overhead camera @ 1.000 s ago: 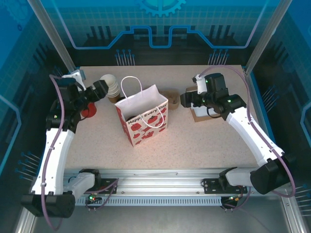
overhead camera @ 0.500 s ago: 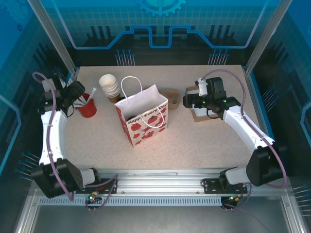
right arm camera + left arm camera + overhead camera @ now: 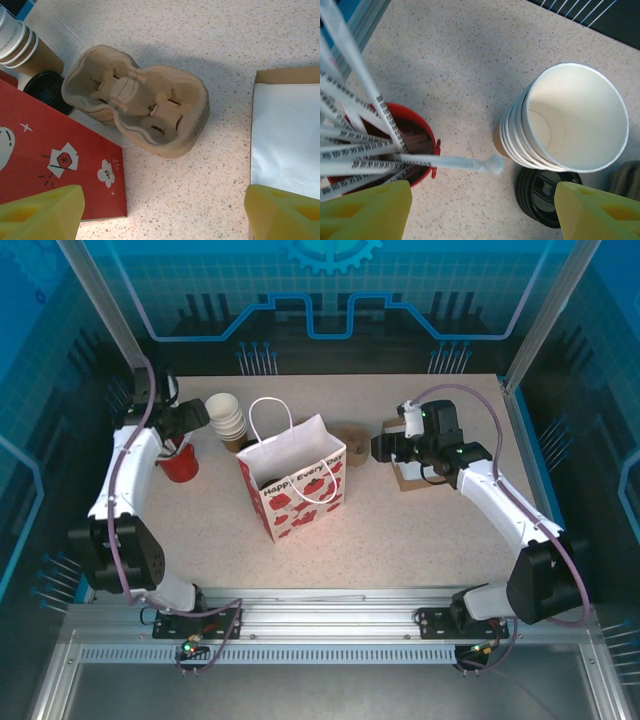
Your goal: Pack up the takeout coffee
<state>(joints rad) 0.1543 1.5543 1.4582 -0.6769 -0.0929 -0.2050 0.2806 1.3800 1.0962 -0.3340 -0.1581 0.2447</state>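
The red-and-white paper bag [image 3: 296,490] stands open at mid-table, and its red side [image 3: 50,160] also fills the left of the right wrist view. A dark round shape [image 3: 269,483] just inside the bag's mouth looks like the black lid of the takeout coffee; the cup below it is hidden. My left gripper [image 3: 197,419] [image 3: 480,215] is open and empty, hovering between the red holder and the stack of white cups [image 3: 570,120]. My right gripper [image 3: 384,448] [image 3: 160,215] is open and empty over bare table beside the brown cup carrier [image 3: 140,107].
A red holder of wrapped straws [image 3: 395,145] [image 3: 180,462] stands at the far left. Black lids [image 3: 545,195] [image 3: 47,90] lie stacked beside the white cups [image 3: 226,415]. A cardboard box of white napkins [image 3: 285,135] [image 3: 408,476] sits under my right arm. The carrier [image 3: 352,443] is behind the bag.
My left arm swung out to the left, then came back toward the cup stack, its jaws staying open. My right gripper has hardly moved.
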